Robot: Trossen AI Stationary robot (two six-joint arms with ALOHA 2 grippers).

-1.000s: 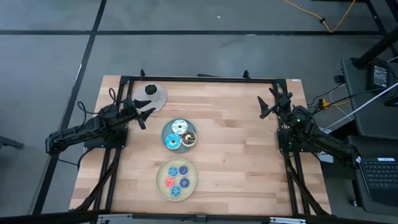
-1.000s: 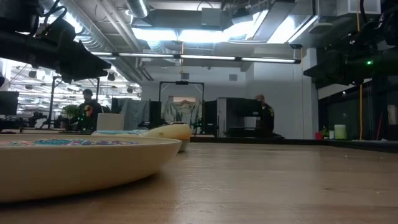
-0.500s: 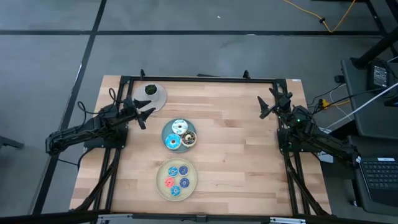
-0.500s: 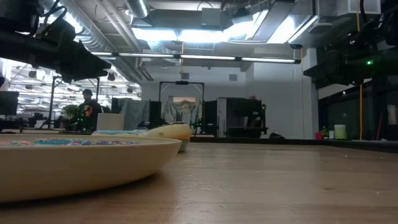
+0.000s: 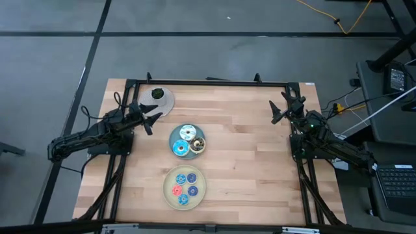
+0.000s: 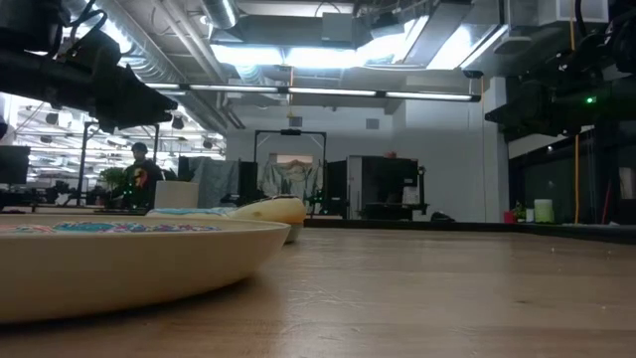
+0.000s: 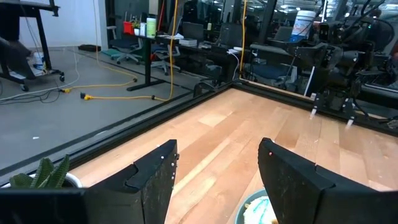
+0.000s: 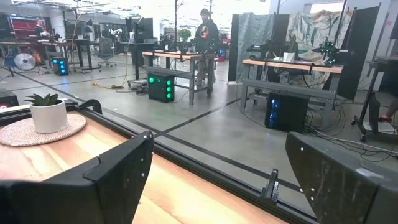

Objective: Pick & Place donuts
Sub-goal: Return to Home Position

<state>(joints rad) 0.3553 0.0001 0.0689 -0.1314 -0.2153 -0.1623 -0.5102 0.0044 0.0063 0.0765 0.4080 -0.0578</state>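
Note:
Several small donuts, blue and red/pink, lie on a beige plate near the table's front edge. Three larger donuts, white-sprinkled, blue-and-orange and brown, lie on a blue plate at the table's middle. My left gripper is open and empty above the table, left of the blue plate. My right gripper is open and empty near the table's far right corner. In the low view the beige plate fills the near left.
A small potted plant on a round grey mat stands at the far left, also seen in the right wrist view. A black frame runs along the table's edges. Bare wood lies between the plates and the right arm.

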